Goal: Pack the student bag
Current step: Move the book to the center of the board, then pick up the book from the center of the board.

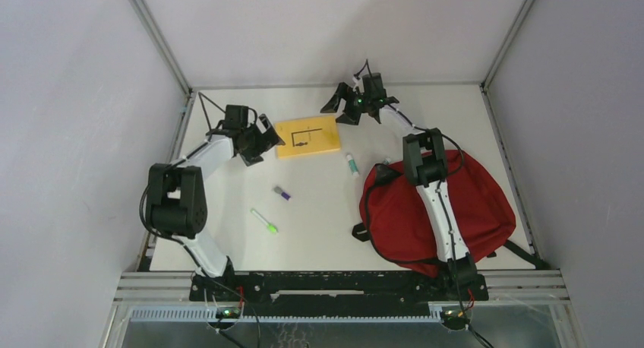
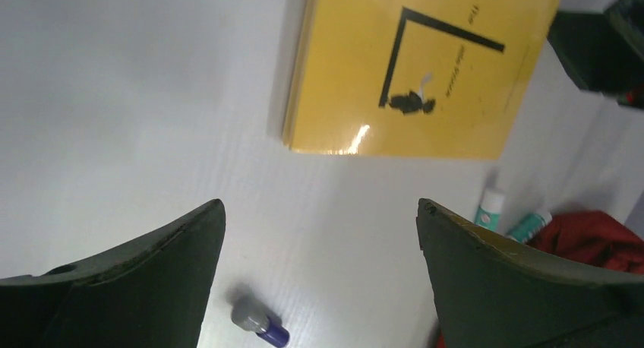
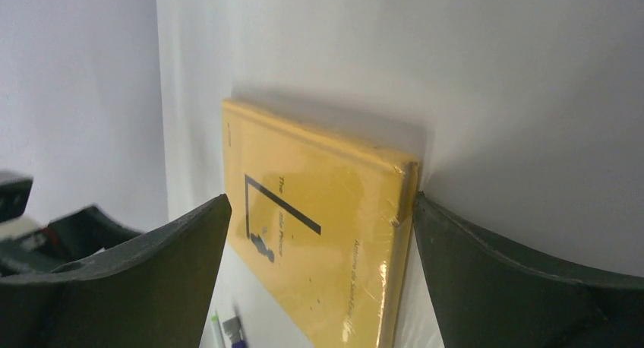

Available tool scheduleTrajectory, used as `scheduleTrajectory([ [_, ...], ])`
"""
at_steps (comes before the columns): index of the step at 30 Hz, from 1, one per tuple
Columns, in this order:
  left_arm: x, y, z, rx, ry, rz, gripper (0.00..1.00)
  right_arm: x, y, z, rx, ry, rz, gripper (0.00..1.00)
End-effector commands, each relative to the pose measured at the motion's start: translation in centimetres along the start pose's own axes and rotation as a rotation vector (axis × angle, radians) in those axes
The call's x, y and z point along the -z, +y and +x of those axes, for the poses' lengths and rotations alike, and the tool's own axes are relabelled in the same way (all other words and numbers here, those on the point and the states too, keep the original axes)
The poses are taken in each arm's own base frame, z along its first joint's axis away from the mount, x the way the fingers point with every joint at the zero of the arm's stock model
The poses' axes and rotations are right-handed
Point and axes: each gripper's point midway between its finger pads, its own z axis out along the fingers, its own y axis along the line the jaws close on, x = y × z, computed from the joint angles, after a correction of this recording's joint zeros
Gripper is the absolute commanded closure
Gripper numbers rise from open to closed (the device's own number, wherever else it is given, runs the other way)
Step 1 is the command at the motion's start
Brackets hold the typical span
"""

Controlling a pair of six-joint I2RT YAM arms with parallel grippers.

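The left end effector (image 1: 263,139) hangs jaws wide just off the left edge of the yellow book (image 1: 307,137), and the right end effector (image 1: 342,111) hovers equally wide at the book's far right corner, neither holding a thing! The student bag (image 1: 486,204) lies slumped on the surface (image 1: 319,242) right of the book and nearer the arm bases (image 1: 463,276), well apart from it, the right arm (image 1: 444,219) stretched over it. That red fabric looks soft and floppy, light but sure to sag, so I'd pinch a black strap (image 1: 361,231) or a stitched edge rather than loose cloth.
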Motion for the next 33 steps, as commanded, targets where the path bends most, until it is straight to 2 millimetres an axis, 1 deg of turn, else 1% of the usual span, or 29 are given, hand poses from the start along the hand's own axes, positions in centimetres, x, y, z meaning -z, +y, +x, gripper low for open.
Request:
scheduleTrajectory([
  [1,-0.7,-0.1,-2.9,0.025,-0.045,-0.005,0.0,1.6,0.5,2.3,0.001,0.08,0.036,0.01],
  [3,-1.7,0.5,-3.7,0.034,-0.055,-0.005,0.0,2.5,-0.2,2.6,0.017,0.076,0.1,0.0],
  [4,-2.2,0.5,-4.2,0.037,-0.057,0.001,0.0,3.0,-0.4,2.6,0.026,0.062,0.131,0.0],
  [6,-3.3,0.2,-4.6,0.027,-0.03,0.025,0.01,4.1,-1.7,2.7,0.038,0.025,0.231,0.0],
  [8,-4.2,-0.3,-4.8,0.014,-0.008,0.044,0.01,5.2,-3.1,3.3,0.033,0.011,0.329,0.0],
  [10,-5.1,-0.7,-5.0,0.006,0.013,0.063,0.02,5.8,-3.5,3.9,0.025,0.011,0.368,0.0],
  [12,-6.1,-0.9,-4.9,0.002,0.038,0.083,0.02,5.7,-2.9,4.8,0.03,0.03,0.351,0.0],
  [13,-6.4,-1.4,-4.9,0.0,0.048,0.108,0.02,5.4,-2.4,5.5,0.035,0.048,0.336,0.0],
  [15,-6.9,-2.2,-4.9,-0.004,0.063,0.154,0.02,4.1,-0.8,7.4,0.046,0.097,0.288,0.0],
  [17,-7.3,-3.0,-4.8,-0.006,0.086,0.202,0.03,2.9,0.6,9.0,0.01,0.139,0.225,0.0],
  [18,-7.4,-3.3,-4.7,-0.007,0.098,0.221,0.03,2.5,1.0,9.6,-0.018,0.153,0.203,0.01],
  [20,-7.6,-4.0,-4.5,-0.001,0.126,0.258,0.03,1.9,2.0,10.1,-0.05,0.15,0.157,0.01],
  [23,-7.0,-5.0,-4.0,0.003,0.157,0.317,0.04,1.6,3.0,10.2,-0.08,0.134,0.112,0.01],
  [26,-5.7,-6.1,-3.9,0.007,0.176,0.36,0.04,1.2,3.8,10.4,-0.109,0.137,0.066,0.02],
  [28,-4.3,-7.0,-4.5,0.009,0.152,0.385,0.05,0.9,3.8,10.6,-0.115,0.144,0.066,0.03],
  [30,-2.0,-8.6,-5.4,0.004,0.1,0.436,0.05,0.6,3.7,11.2,-0.116,0.158,0.07,0.03],
  [33,0.8,-10.5,-6.1,0.009,0.051,0.523,0.05,0.3,3.3,12.1,-0.122,0.178,0.078,0.03],
])
